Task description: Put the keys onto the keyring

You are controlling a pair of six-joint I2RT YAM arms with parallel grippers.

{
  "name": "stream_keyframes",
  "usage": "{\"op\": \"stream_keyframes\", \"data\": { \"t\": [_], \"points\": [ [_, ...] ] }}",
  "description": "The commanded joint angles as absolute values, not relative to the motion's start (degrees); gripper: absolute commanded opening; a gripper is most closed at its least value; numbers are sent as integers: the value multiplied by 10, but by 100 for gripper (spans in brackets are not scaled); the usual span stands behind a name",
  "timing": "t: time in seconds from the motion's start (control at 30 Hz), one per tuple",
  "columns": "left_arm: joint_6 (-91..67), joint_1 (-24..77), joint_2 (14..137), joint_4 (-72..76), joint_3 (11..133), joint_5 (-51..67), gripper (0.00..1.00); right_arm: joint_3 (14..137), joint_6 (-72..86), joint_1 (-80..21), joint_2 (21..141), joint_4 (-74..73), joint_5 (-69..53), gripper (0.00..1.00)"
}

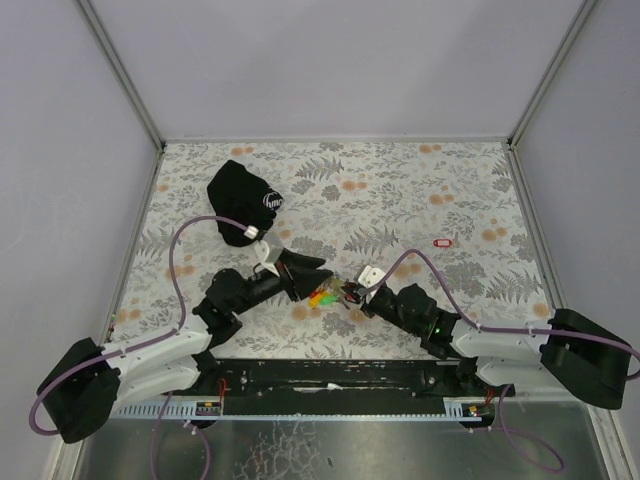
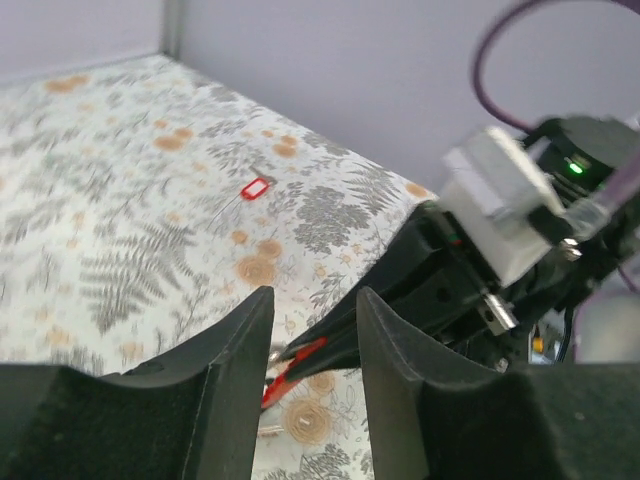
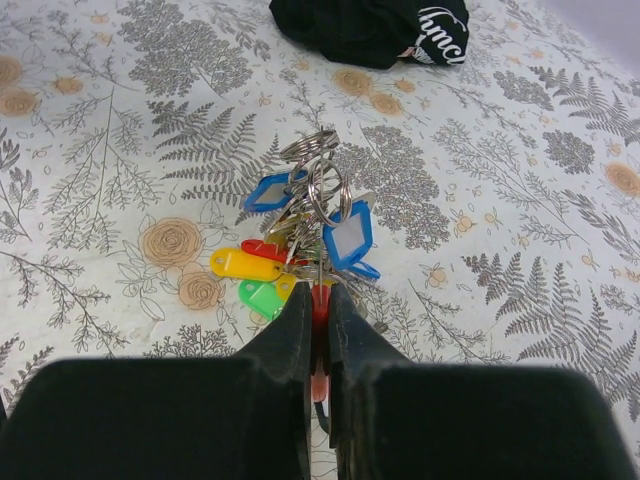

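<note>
Progress looks partial to us. We see a bunch of small keys [image 3: 300,245] with oblong plastic tags in blue, yellow, green and red. It is held up above the fern-printed tablecloth [image 1: 400,190], on the near side of the big black cloth pouch with a white logo [image 1: 245,200] and a little to its right in the overhead view. Silver wire keyrings [image 3: 318,170] sit at the end of the bunch that faces the pouch, and several tags seem to hang from them (whether every key there is really threaded, we cannot tell). The right gripper [image 3: 318,300] is closed on the bunch, pinching it by a red tag [image 3: 318,318] at the end away from the pouch. The left gripper [image 2: 313,300] hovers just beside it, jaws parted, gripping nothing that we can see. One lone red-framed tag [image 1: 443,241] lies well apart from the pouch, far to its right. We judge that this one, at least, is left to fetch and thread.
</note>
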State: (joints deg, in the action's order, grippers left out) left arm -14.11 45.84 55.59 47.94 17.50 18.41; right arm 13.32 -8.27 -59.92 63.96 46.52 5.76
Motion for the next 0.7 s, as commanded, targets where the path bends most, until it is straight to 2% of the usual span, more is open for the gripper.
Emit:
{"op": "stream_keyframes", "data": {
  "t": [0.0,0.13,0.3,0.67],
  "points": [
    [-349,421,521,529,117,60,39,118,-54,-603,646,607,88,0],
    [-495,382,516,566,75,61,41,112,-47,-603,664,639,88,0],
    [-588,374,542,585,69,84,39,108,-40,-603,684,666,82,0],
    [-672,351,677,724,52,136,33,108,-42,-603,691,676,77,0]
  ]
}}
